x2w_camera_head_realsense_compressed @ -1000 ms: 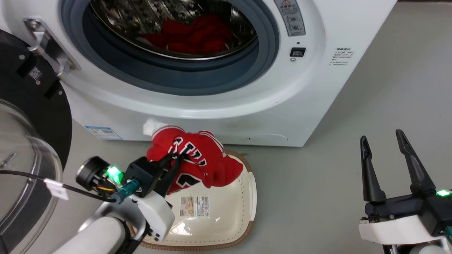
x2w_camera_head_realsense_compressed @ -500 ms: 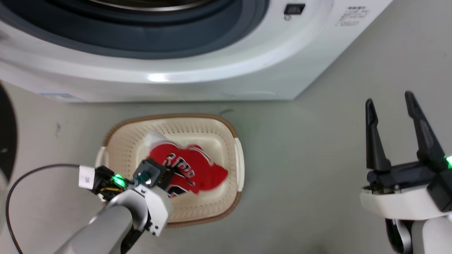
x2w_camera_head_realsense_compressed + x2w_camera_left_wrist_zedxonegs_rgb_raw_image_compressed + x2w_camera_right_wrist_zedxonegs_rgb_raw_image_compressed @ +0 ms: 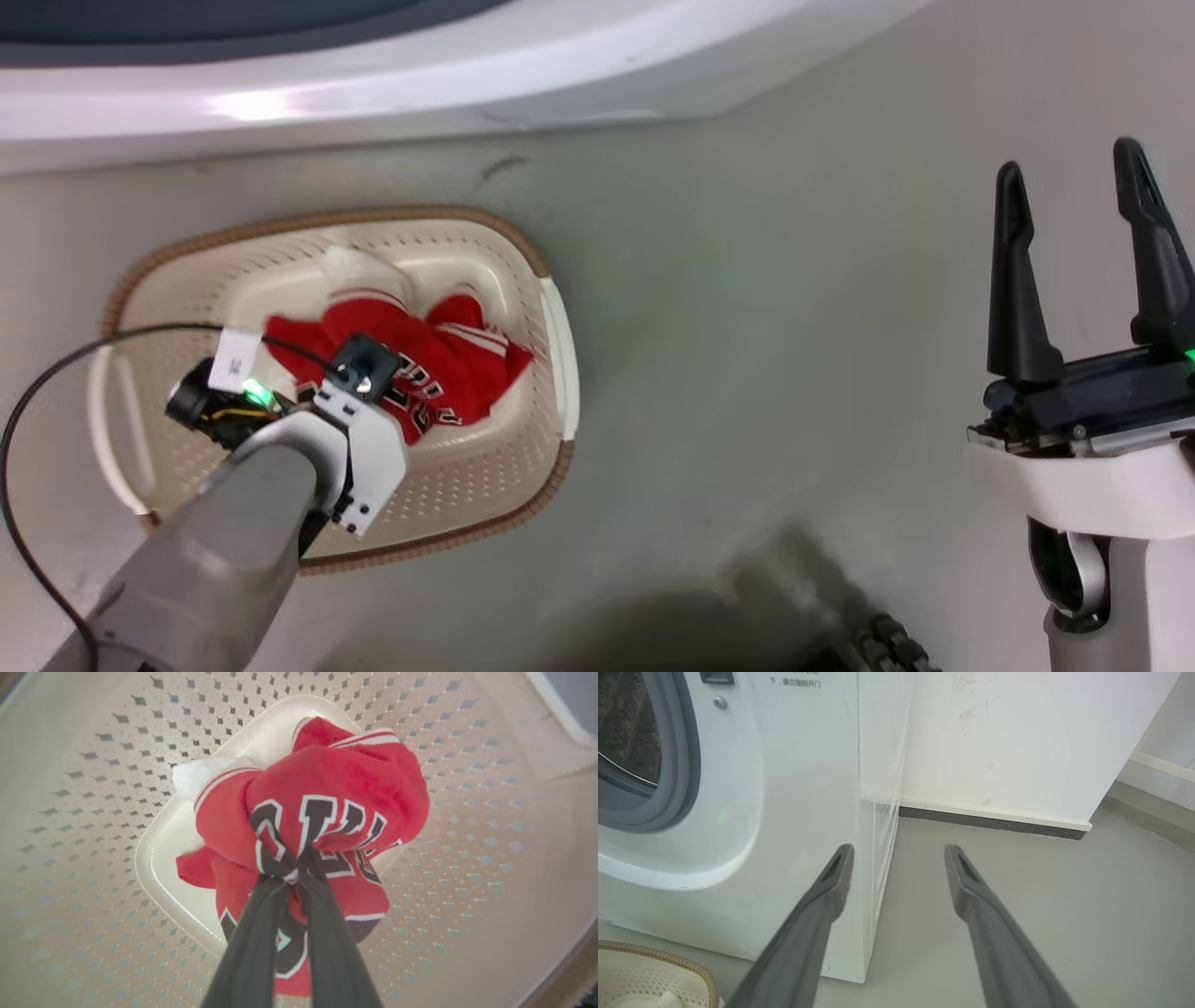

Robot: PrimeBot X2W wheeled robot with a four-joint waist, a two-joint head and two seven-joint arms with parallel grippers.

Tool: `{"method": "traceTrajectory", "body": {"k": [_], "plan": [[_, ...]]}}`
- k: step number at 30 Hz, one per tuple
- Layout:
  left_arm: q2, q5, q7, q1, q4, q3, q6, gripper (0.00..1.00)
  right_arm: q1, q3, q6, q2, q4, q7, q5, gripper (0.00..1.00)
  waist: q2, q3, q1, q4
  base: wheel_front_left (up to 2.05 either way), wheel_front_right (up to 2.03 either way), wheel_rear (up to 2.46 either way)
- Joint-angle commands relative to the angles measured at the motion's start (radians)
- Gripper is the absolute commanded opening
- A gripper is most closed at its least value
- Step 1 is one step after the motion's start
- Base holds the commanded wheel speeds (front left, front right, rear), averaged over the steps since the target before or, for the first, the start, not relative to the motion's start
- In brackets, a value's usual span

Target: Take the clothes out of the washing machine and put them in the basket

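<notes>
The red jersey (image 3: pixel 448 364) with black-and-white lettering hangs bunched low inside the cream basket (image 3: pixel 280 222), just over its smooth bottom. My left gripper (image 3: pixel 292 872) points down into the basket and is shut on a fold of the jersey (image 3: pixel 327 793) at the lettering. In the head view the left wrist (image 3: pixel 359 373) covers the fingers. My right gripper (image 3: pixel 1069 161) stands open and empty over the floor, well right of the basket. The washing machine (image 3: pixel 373 84) runs along the top edge. Its grey porthole rim (image 3: pixel 686 765) lies left of the right gripper (image 3: pixel 899 851).
Grey floor (image 3: pixel 766 327) stretches between the basket and my right arm. A black cable (image 3: pixel 56 364) loops from the left wrist over the basket's left side. A white wall with a dark baseboard (image 3: pixel 990 821) stands behind the machine. My base (image 3: pixel 887 644) shows at the bottom.
The head camera has tilted down, so the drum's inside left the view. My left gripper has lowered the jersey from above the basket's far rim down into the basket. The right gripper stays open.
</notes>
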Motion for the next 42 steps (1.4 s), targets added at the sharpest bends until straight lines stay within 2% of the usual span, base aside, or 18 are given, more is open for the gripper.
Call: {"method": "traceTrajectory", "body": {"k": [1,5,12,13,14,15,18,22,27,31,37,42], "plan": [[-0.014,0.006,0.008,-0.025,0.028,-0.008,-0.005,0.00,-0.019,0.003,-0.001,0.001,-0.006,-0.002,0.005,1.00,0.0000,0.062,-0.0002,-0.036,0.00,0.00,0.00],[-0.037,0.023,0.030,-0.095,0.152,-0.034,-0.017,0.00,-0.045,0.011,-0.001,0.001,-0.009,-0.002,0.021,1.00,0.0000,0.114,-0.0002,-0.054,0.00,0.00,0.00],[-0.066,0.011,0.025,-0.132,0.244,-0.036,-0.021,0.00,-0.062,0.017,-0.001,0.001,-0.002,-0.002,0.039,1.00,0.0000,0.132,-0.0002,-0.071,0.00,0.00,0.00],[-0.068,0.005,0.030,-0.126,0.252,-0.037,-0.023,0.14,-0.062,0.019,-0.001,0.001,0.000,-0.002,0.040,1.00,0.0000,0.128,-0.0002,-0.073,0.00,0.00,0.00],[-0.069,0.004,0.027,-0.122,0.258,-0.039,-0.023,0.97,-0.061,0.020,-0.001,0.001,0.002,-0.002,0.039,1.00,0.0000,0.122,-0.0002,-0.074,0.00,0.00,0.00],[-0.072,0.001,0.020,-0.118,0.262,-0.040,-0.024,1.00,-0.059,0.019,-0.001,0.001,0.005,-0.002,0.039,1.00,0.0000,0.113,-0.0002,-0.074,0.00,0.00,0.00],[-0.087,-0.002,0.007,-0.100,0.271,-0.049,-0.029,1.00,-0.045,0.012,-0.001,0.001,0.011,-0.002,0.038,1.00,0.0000,0.076,-0.0002,-0.063,0.00,0.00,0.00],[-0.116,-0.021,-0.060,-0.078,0.272,-0.039,-0.028,1.00,-0.017,0.011,-0.001,0.001,0.022,-0.002,0.022,1.00,0.0000,0.005,-0.0002,-0.037,0.00,0.00,0.00],[-0.154,-0.054,-0.150,-0.029,0.265,-0.013,-0.013,1.00,0.029,0.006,-0.001,0.001,0.040,-0.002,-0.003,1.00,0.0000,-0.114,-0.0002,0.002,0.00,0.00,0.00],[-0.183,-0.089,-0.177,0.020,0.215,0.028,0.014,1.00,0.077,-0.007,-0.001,0.001,0.057,-0.002,-0.022,1.00,0.0000,-0.205,-0.0002,0.041,0.00,0.00,0.00],[-0.149,-0.088,-0.178,0.137,-0.040,0.154,0.087,1.00,0.130,-0.023,-0.001,0.000,0.070,-0.002,-0.030,1.00,0.0000,-0.307,-0.0002,0.076,0.00,0.00,0.00],[-0.114,-0.034,-0.179,0.246,-0.276,0.274,0.139,1.00,0.165,-0.035,-0.001,0.001,0.078,-0.002,-0.035,1.00,0.0000,-0.373,-0.0002,0.097,0.00,0.00,0.00]]}}
